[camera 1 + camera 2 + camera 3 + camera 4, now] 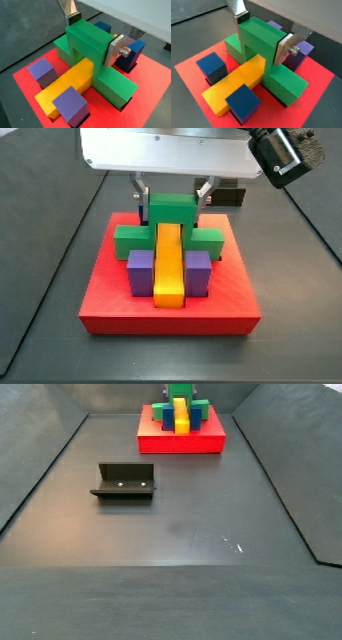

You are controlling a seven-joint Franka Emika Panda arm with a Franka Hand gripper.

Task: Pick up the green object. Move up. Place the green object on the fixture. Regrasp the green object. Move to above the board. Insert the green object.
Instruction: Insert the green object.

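Gripper (262, 34) sitting right over the board (168, 312), silver fingers (117, 46) pinching the green object (90, 42) by its upright stem – clamped on both sides in both wrist views. Green object resting down in the board, arching over the yellow bar (168, 263), blue and purple blocks (44, 70) flanking it. Fixture (124, 482) standing well apart on the dark floor – nothing touching it.

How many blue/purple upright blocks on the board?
4: blocks and on both sides of the yellow bar and beyond the green object, which the gripper grips. Colours differ between views.
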